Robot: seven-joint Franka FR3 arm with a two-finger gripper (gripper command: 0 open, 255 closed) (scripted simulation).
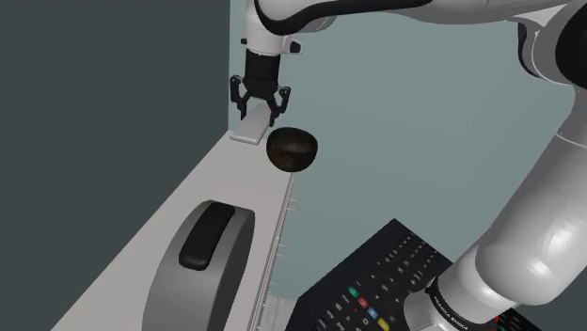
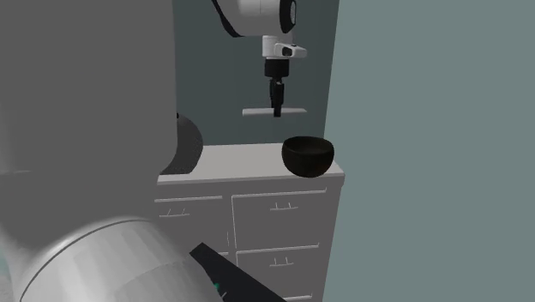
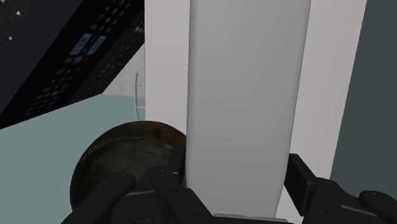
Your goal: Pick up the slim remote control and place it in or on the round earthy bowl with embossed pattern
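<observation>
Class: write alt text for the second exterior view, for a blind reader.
A black end effector holds a flat pale remote level above a light counter. A dark round bowl sits on it, lower and further right.

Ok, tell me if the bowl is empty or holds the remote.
Empty. The bowl shows a bare inside, and the remote is in the air above the counter, clasped between the fingers.
</observation>
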